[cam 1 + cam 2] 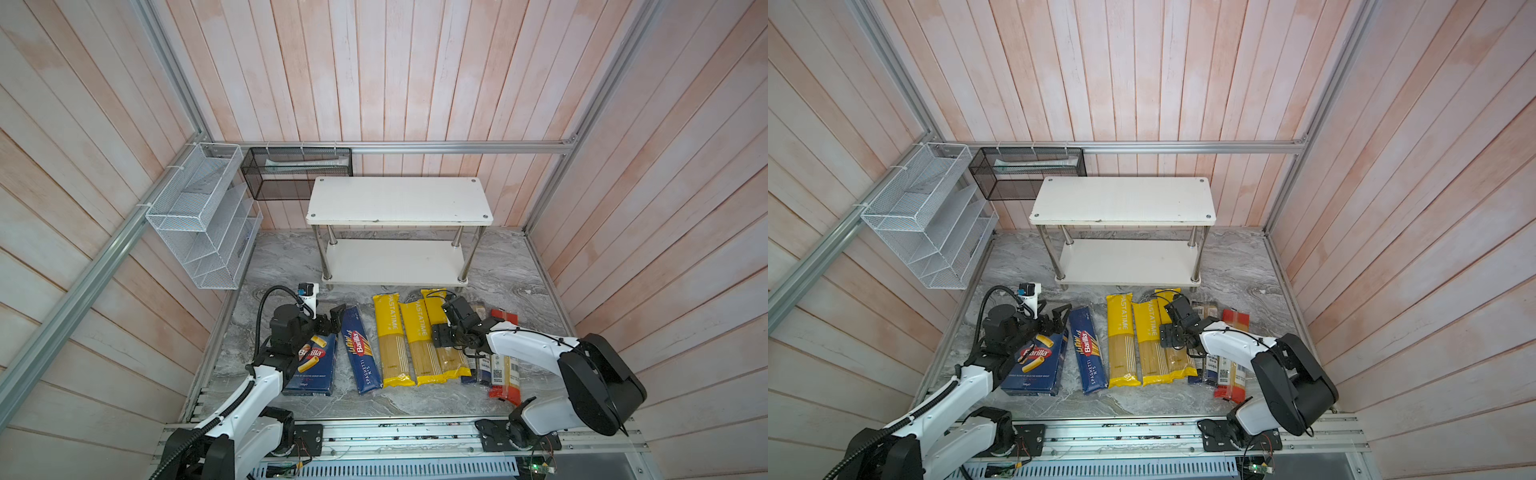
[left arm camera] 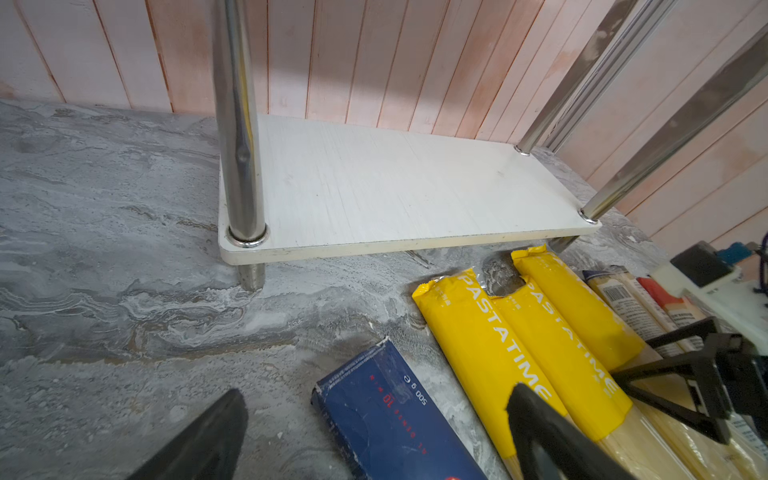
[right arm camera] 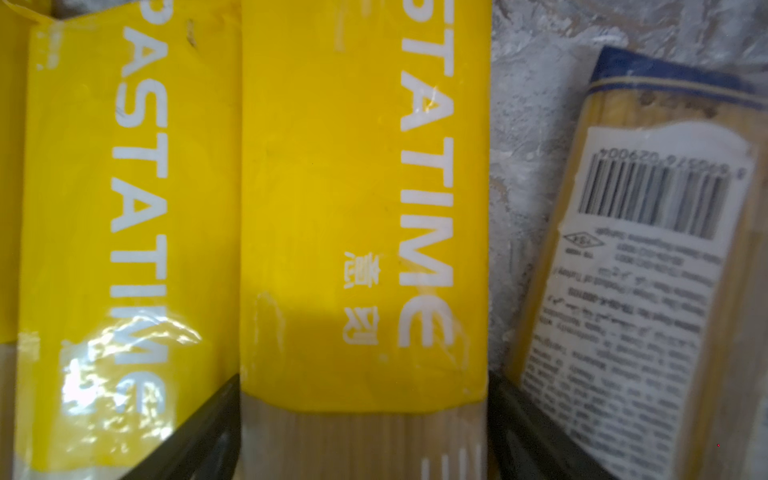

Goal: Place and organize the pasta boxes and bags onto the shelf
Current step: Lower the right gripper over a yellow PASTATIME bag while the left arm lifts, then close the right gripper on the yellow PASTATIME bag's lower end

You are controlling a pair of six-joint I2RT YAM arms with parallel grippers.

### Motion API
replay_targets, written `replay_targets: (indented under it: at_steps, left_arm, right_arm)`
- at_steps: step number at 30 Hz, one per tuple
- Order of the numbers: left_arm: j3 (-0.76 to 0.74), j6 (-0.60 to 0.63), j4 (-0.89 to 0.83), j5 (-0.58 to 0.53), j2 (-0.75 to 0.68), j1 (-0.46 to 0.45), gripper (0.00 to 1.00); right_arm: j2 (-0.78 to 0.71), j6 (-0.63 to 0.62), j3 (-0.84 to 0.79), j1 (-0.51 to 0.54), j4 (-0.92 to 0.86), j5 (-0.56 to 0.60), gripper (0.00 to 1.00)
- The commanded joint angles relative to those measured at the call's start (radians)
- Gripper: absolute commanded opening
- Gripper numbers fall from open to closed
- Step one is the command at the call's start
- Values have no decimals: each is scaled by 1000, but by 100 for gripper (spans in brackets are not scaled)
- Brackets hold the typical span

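The rigatoni box (image 1: 316, 370) and spaghetti box (image 1: 361, 353), both dark blue, lie on the marble floor in front of the empty white shelf (image 1: 399, 199). To their right lie three yellow bags (image 1: 390, 340), a blue-ended bag (image 1: 478, 370) and a red-ended bag (image 1: 505, 374). My left gripper (image 2: 374, 415) hangs open over the spaghetti box's far end (image 2: 386, 419). My right gripper (image 3: 363, 436) is down on the rightmost yellow bag (image 3: 361, 208), one finger flush against each long edge. That bag still lies on the floor.
A white wire rack (image 1: 199, 216) hangs on the left wall, and a black mesh basket (image 1: 297, 172) hangs behind the shelf's left end. The shelf's chrome posts (image 2: 239, 124) stand close to the bags' far ends. Wooden walls close in both sides.
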Motion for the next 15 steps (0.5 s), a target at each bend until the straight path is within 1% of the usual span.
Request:
replay_targets:
  at_steps: [1, 7, 12, 15]
  left_arm:
    - [19, 15, 14, 14, 4, -3, 100]
    - [19, 23, 15, 9, 2, -3, 100]
    - [20, 29, 11, 13, 5, -3, 100]
    - [23, 27, 9, 11, 10, -2, 100]
  right_arm:
    - [27, 37, 1, 13, -22, 58, 89]
    - [45, 46, -13, 13, -32, 78, 87]
    - [24, 61, -38, 15, -34, 73, 80]
    - [10, 72, -46, 15, -34, 69, 79]
